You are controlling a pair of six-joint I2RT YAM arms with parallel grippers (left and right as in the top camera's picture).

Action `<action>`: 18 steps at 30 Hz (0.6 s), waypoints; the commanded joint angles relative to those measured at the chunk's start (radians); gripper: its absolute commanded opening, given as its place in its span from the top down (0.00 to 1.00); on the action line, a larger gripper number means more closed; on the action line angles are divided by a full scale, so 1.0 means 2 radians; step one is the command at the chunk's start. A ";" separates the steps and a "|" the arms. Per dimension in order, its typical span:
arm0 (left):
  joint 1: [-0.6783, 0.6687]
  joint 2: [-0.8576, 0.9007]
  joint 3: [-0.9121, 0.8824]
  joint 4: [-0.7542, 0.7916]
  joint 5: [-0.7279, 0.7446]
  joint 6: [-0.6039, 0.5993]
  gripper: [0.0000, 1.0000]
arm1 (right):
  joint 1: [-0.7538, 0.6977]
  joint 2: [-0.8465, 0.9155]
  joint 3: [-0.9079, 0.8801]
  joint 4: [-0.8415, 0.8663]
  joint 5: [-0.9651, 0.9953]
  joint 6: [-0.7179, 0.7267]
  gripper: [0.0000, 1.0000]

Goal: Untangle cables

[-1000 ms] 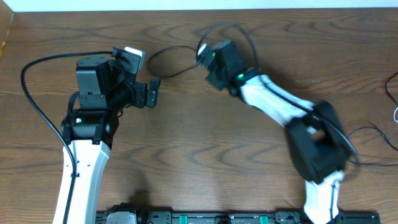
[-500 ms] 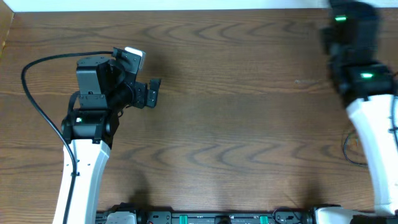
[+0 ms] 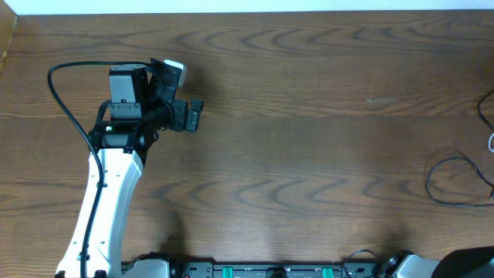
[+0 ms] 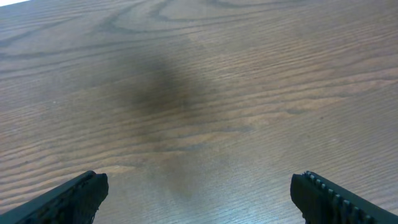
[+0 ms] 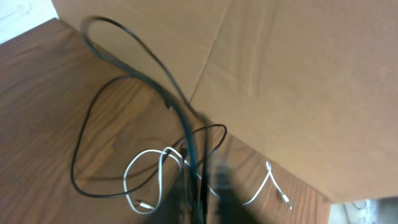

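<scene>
The cables lie at the table's right end. In the overhead view a black cable loop (image 3: 454,182) and a bit of white cable (image 3: 491,141) show at the right edge. In the right wrist view a black cable (image 5: 163,93) runs from a high loop down to my right gripper (image 5: 200,198), whose blurred jaws hide their gap. Under it lie a looped white cable (image 5: 144,177) and another black cable (image 5: 84,155) on the wood. My left gripper (image 3: 185,94) (image 4: 199,196) hangs open over bare wood at the left, far from the cables.
A cardboard wall (image 5: 280,74) stands right behind the cable pile at the table's right end. The right arm's base (image 3: 463,266) shows at the bottom right corner of the overhead view. The left arm's thick black lead (image 3: 65,108) curves beside its body.
The right arm swung from the back middle of the table to the right and left the overhead view, taking the black cable with it. The left arm shifted slightly rightward.
</scene>
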 commanded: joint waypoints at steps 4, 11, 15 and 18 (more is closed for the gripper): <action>0.000 0.003 0.003 -0.001 0.006 -0.003 0.01 | -0.061 0.054 0.001 0.009 -0.171 -0.027 0.01; 0.000 0.003 0.003 -0.001 0.006 -0.007 0.01 | -0.063 0.128 0.001 -0.014 -0.266 -0.022 0.01; 0.000 0.003 0.003 -0.001 0.006 -0.007 0.00 | -0.045 0.129 0.001 -0.008 -0.344 -0.022 0.01; 0.000 0.003 0.003 0.003 0.006 -0.007 0.01 | -0.021 0.111 0.001 0.002 -0.353 -0.023 0.01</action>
